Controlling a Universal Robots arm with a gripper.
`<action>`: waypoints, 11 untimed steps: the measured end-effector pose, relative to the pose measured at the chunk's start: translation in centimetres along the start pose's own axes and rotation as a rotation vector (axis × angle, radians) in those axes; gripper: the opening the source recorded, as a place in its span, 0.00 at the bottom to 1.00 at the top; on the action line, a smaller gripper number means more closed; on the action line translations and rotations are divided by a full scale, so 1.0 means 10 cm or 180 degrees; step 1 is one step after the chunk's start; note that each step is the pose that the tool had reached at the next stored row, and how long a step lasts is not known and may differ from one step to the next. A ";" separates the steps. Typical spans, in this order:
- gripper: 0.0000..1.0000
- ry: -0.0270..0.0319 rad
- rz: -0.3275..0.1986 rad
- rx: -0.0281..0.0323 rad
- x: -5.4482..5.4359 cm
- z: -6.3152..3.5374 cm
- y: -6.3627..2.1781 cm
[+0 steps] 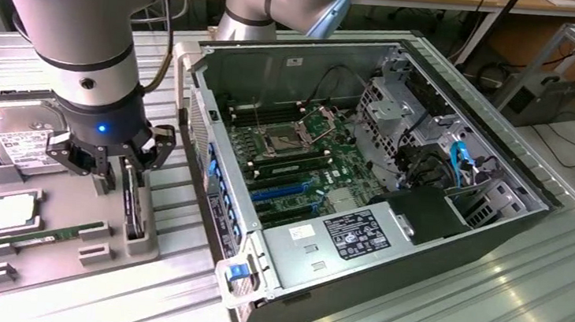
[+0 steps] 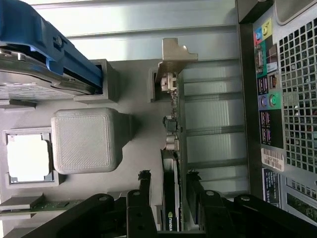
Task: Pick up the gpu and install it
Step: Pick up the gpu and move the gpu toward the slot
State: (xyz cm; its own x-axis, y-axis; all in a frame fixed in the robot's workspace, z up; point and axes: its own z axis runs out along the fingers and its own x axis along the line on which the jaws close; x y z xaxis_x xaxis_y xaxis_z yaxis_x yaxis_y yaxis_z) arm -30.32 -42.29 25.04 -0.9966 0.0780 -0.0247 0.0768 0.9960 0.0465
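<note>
Right, I have the gripper (image 1: pixel 126 169) low over the grey parts tray (image 1: pixel 65 274), and I judge the step in hand to be the grasp on the graphics card (image 1: pixel 135 203). The card stands on its long edge in a slot of the tray, on the side nearest the computer case (image 1: pixel 370 177). Its silver bracket (image 2: pixel 174 62) is at the end away from the gripper.

In the wrist view the fingers (image 2: pixel 143 181) sit one on each side of the card's black body (image 2: pixel 171 198). They are spread apart and hold nothing yet. One finger looks close to the card's face, while the other has a clear gap, so I am not centred.

To do this well I would shift sideways until the gaps match. Otherwise, as I read it, the closing fingers could push the card over in its slot instead of clamping it. I would also keep the wrist square to the card's length so the pads meet its flat faces, not a corner or the small parts near the bracket.

Depth is harder to judge — I want enough of the body between the pads without touching the tray's walls. I would close slowly and watch for the card tilting.

The hard drive (image 1: pixel 15 139), the processor chip (image 1: pixel 13 214) and the green memory stick (image 1: pixel 48 234) lie well apart from the fingers, so they should not get in the way.
</note>
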 end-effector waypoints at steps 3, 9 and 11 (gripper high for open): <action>0.42 -0.0001 0.0000 -0.0012 0.00 0.014 -0.004; 0.42 0.0000 0.0024 -0.0047 0.00 0.049 -0.014; 0.42 0.0000 0.0032 -0.0055 0.00 0.055 -0.014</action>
State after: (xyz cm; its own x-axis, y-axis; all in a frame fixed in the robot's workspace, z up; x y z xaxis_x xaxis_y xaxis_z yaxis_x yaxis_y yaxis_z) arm -30.32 -42.41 24.48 -0.9958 0.0880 -0.0240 0.0864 0.9942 0.0641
